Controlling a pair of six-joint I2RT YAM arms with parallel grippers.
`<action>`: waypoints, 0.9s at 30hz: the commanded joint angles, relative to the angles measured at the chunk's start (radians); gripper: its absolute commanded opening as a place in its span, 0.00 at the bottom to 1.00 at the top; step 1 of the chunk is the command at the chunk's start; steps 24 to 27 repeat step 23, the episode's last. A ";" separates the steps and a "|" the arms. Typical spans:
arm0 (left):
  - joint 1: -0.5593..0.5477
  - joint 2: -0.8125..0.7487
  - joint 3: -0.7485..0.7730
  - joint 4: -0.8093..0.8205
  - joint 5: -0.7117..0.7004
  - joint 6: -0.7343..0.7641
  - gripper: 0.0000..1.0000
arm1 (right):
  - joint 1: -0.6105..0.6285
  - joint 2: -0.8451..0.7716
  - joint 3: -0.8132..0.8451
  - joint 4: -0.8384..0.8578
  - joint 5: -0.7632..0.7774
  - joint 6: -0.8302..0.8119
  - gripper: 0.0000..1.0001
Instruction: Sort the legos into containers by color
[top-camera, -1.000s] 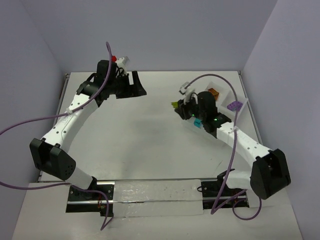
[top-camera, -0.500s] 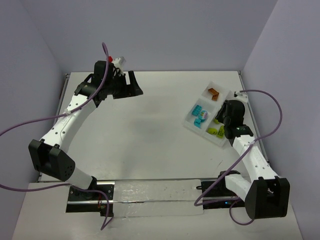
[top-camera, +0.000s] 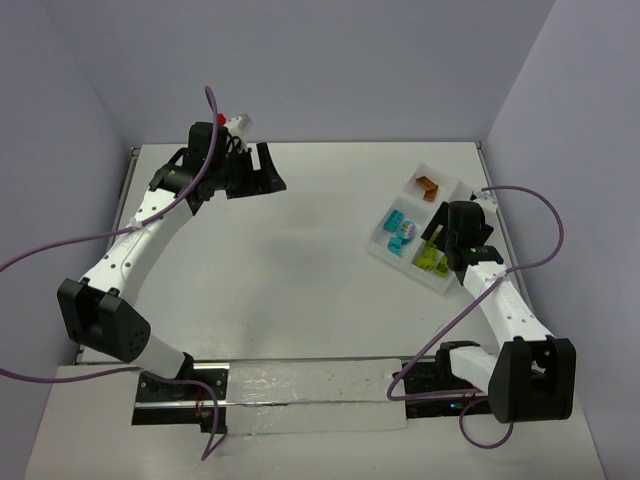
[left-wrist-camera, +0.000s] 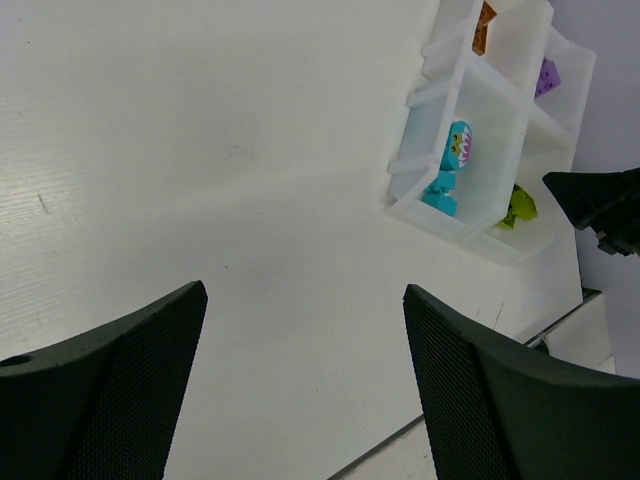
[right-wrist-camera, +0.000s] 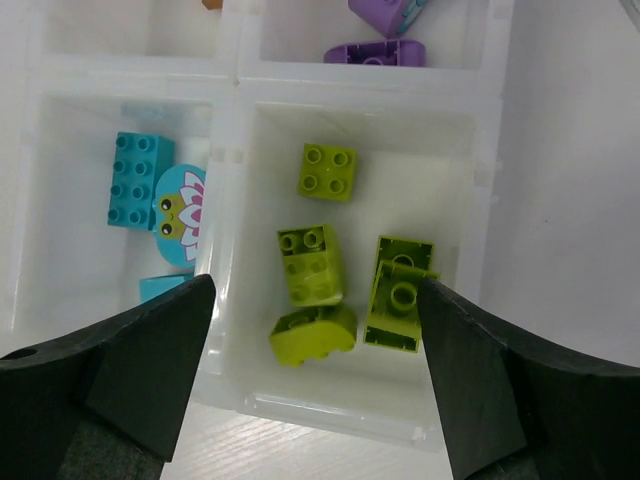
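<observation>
Right hand (right-wrist-camera: 312, 330) fingers are held wide apart, and nothing is gripped between them. A second ago they were pressed together, with a bit of lime green seen at the tip, and the hand was placed over the other side of the tray (right-wrist-camera: 340, 412). Since then it has been moved across to the lime box and opened. Right under the hand, four lime green bricks (right-wrist-camera: 310, 263) are seen lying loose in that box, some flat and some tipped on their sides. It is judged that one of them was just let go there, so one more brick has been sorted. In the box just beside it, cyan bricks (right-wrist-camera: 140, 180) are kept with a round flower piece (right-wrist-camera: 180, 215). Farther back, purple bricks (right-wrist-camera: 375, 52) are kept in their own box, and an orange brick (top-camera: 428, 187) is seen in the corner box beyond. Each colour is kept apart from the others. Far across the surface (left-wrist-camera: 200, 150), the left hand (left-wrist-camera: 303, 300) is held up in the air, its fingers wide apart too, with nothing in them. It has hardly been moved. No loose bricks are seen on the surface in any view, so the sorting is judged to be done or very close to done.
</observation>
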 joint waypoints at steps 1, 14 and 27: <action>0.003 -0.027 0.003 0.010 -0.016 0.008 0.86 | -0.003 -0.027 0.092 -0.020 0.033 -0.011 0.91; 0.016 -0.114 0.067 0.013 -0.291 -0.009 0.87 | 0.258 0.116 0.659 -0.229 0.111 -0.225 1.00; 0.037 -0.149 0.177 -0.101 -0.473 0.059 0.87 | 0.400 0.254 0.784 -0.222 0.047 -0.205 1.00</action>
